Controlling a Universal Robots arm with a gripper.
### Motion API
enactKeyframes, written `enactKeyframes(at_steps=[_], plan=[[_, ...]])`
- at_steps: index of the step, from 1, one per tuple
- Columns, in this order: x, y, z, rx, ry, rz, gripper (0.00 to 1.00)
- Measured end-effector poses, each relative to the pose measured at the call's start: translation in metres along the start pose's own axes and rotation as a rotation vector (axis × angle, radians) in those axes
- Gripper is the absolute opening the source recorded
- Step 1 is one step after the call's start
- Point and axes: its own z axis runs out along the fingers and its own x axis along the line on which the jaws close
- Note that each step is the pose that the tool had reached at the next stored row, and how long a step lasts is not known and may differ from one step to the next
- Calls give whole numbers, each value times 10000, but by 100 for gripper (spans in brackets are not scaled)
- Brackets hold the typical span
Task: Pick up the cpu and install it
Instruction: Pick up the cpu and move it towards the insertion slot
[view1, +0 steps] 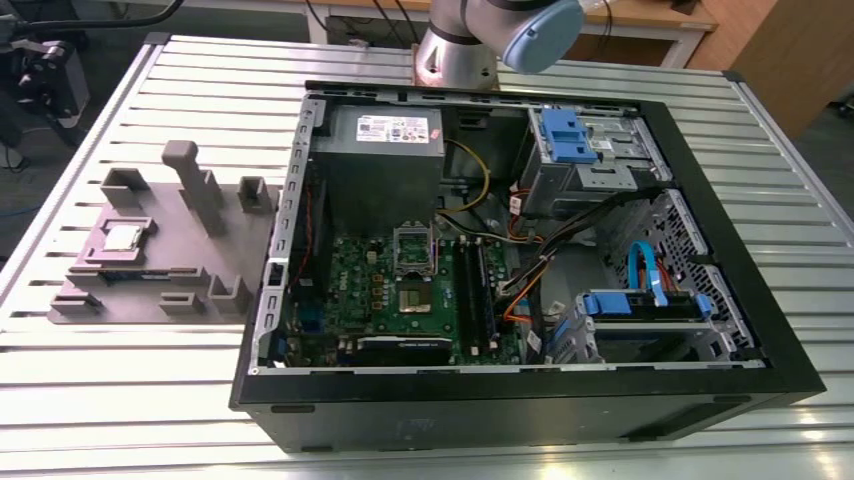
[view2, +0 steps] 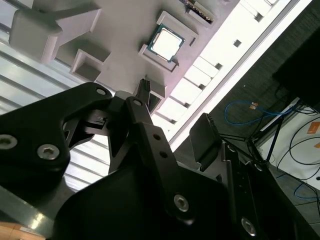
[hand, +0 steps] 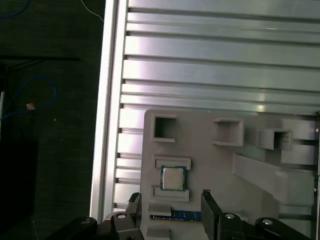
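We judge the work to be at the pick-up stage. The cpu (hand: 173, 178) lies flat in its seat on the tray (hand: 215, 170), untouched, and the tray sits to the exterior view's left of the computer case (view1: 534, 400). The claw (hand: 171, 199) hangs above the cpu with its fingers (hand: 210, 210) spread apart, holding nothing and touching nothing. In our view, a grasp calls for the fingers to be squared to the cpu's edges and kept clear of the low ridges (hand: 172, 162) beside it.
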Motion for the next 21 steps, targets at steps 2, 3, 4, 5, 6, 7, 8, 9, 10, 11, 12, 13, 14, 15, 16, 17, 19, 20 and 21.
enactKeyframes(at_steps=[2, 3, 4, 5, 6, 7, 8, 9, 10, 11, 12, 13, 14, 15, 16, 17, 19, 20, 21], plan=[[0, -1, 18, 0, 18, 1, 59], [0, -1, 28, -1, 28, 1, 59], [0, -1, 36, -1, 36, 2, 59], [0, -2, 43, -1, 43, 2, 59], [-1, -2, 51, -2, 51, 3, 59], [-1, -2, 58, -2, 59, 3, 59], [-1, -3, 65, -3, 69, 4, 59], [-1, -3, 70, -2, 76, 4, 59], [-1, -3, 74, -3, 81, 4, 59], [-1, -3, 78, -3, 85, 4, 59], [-1, -4, 83, -4, 88, 4, 59], [-1, -4, 89, -4, 91, 5, 59], [-1, -4, 93, -4, 92, 5, 59], [-1, -4, 96, -3, 94, 5, 59], [-1, -4, 99, -4, 95, 5, 59], [-1, -5, 103, -5, 96, 5, 59], [-1, -5, 110, -6, 97, 5, 59], [-1, -5, 113, -6, 96, 5, 59], [-1, -5, 115, -7, 96, 5, 59]])
